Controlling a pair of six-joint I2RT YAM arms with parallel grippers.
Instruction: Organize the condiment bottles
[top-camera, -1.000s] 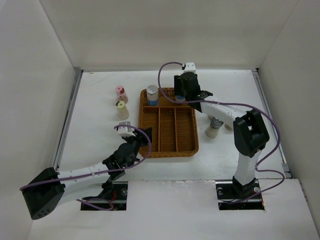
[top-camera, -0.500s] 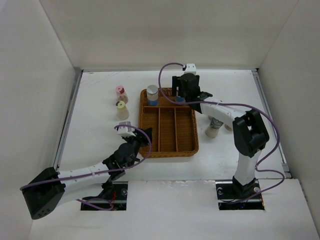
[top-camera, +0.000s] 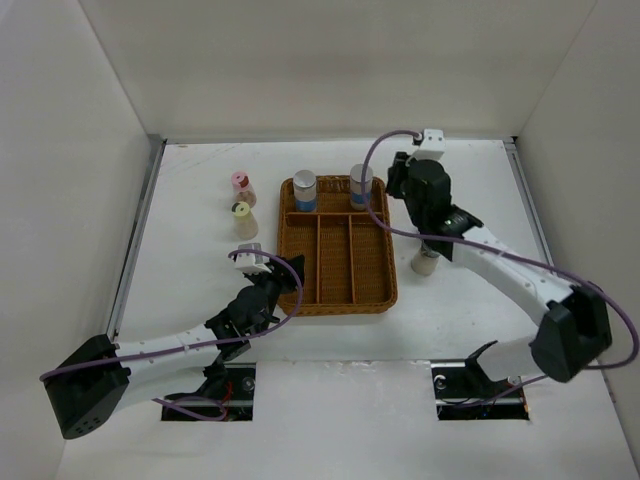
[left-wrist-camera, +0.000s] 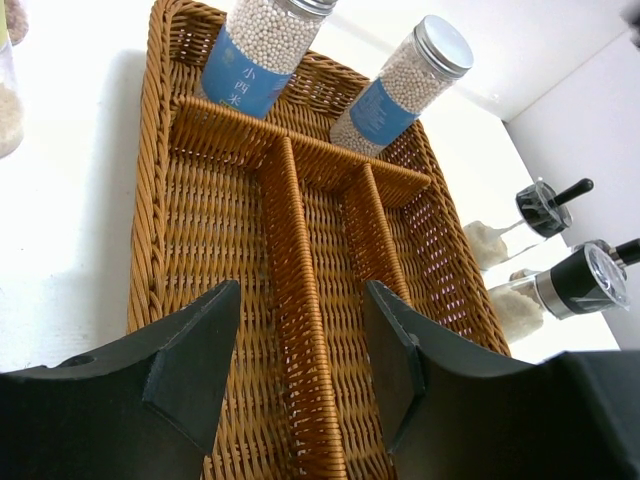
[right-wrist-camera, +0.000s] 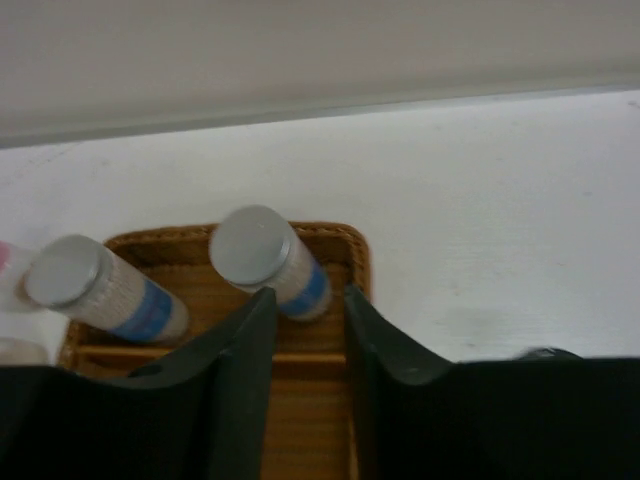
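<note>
Judging from here: my right hand (right-wrist-camera: 306, 291), partly open and empty, hangs near the grey-capped, blue-labelled bottle (right-wrist-camera: 262, 255); one careless swing could topple it.

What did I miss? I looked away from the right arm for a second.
The right gripper let go of the right grey-capped bottle, left standing in the far compartment of the tray, and pulled back rightward. The left gripper and other bottles stayed put.

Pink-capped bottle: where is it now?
Top view: the pink-capped bottle stands on the table left of the tray, just beyond the yellow-capped bottle.
</note>
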